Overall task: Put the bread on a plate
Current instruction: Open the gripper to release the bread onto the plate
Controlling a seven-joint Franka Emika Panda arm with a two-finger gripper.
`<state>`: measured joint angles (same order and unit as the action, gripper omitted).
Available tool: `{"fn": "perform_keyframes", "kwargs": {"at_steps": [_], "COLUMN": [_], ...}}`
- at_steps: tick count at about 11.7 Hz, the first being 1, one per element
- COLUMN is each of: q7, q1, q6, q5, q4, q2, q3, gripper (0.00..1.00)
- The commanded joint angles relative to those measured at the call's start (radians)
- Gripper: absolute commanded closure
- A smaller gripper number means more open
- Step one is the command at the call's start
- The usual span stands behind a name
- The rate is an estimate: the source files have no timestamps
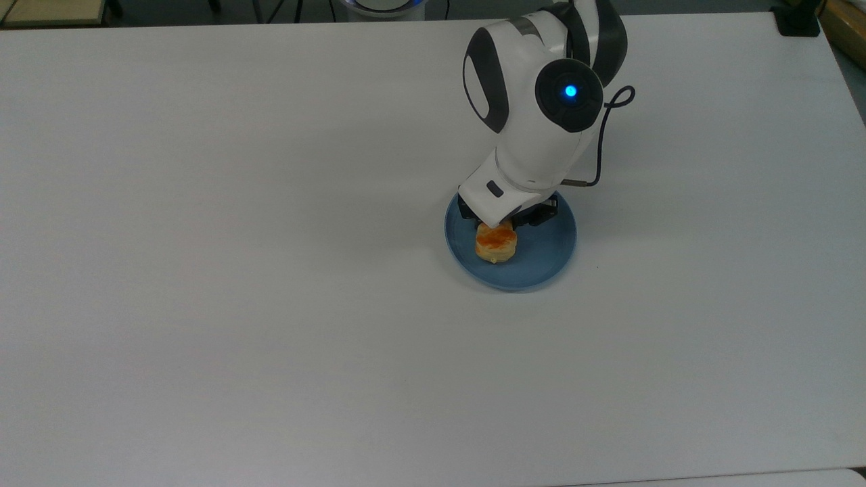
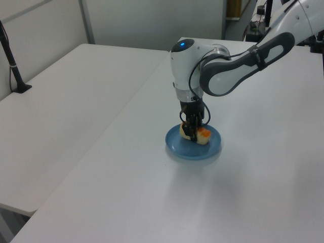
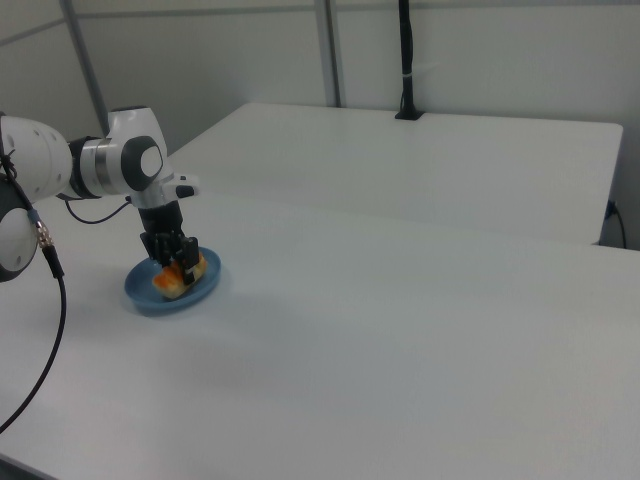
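White table [image 1: 203, 270] is bare across the top view's left; the light-blue plate [image 1: 541, 260] sits right of centre. The bread [image 1: 496, 242] is down on the plate's left half in the top view, orange glaze up, with the gripper [image 2: 193, 132] opening to release it, fingers pointing straight down. The Panda arm [image 1: 541, 115] rises behind the plate, blue light lit, black cable [image 1: 604, 145] looping off its right side.

A robotics lab: a white arm [image 2: 223, 76] with a blue status light works over a plain white table [image 1: 270, 270], a second white table [image 3: 450, 160] adjoins it, and grey partition walls [image 3: 480, 60] with metal posts [image 3: 327, 50] stand behind.
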<state>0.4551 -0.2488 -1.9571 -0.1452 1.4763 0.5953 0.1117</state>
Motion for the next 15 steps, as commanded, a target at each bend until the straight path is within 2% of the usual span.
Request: {"fn": "perform_keyframes", "kwargs": {"at_steps": [1, 4, 5, 7, 9, 12, 15], "q7": [0.04, 0.04, 0.04, 0.036, 0.03, -0.08, -0.247], "q1": [-0.007, -0.007, -0.006, 0.003, 0.022, 0.054, 0.043], "q6": [-0.009, 0.001, 0.001, 0.013, 0.094, 0.207, 0.279], "q5": [-0.022, -0.017, -0.014, -0.011, -0.01, 0.012, 0.073], "q4": [-0.019, -0.019, -0.016, 0.028, 0.052, 0.081, 0.091], "q2": [0.008, -0.008, -0.041, -0.151, -0.257, -0.383, -0.471], "q3": [0.0, 0.0, 0.0, -0.006, -0.007, -0.018, -0.14], "gripper": [0.0, 0.0, 0.0, 0.0, 0.0, 0.0, 0.0]}}
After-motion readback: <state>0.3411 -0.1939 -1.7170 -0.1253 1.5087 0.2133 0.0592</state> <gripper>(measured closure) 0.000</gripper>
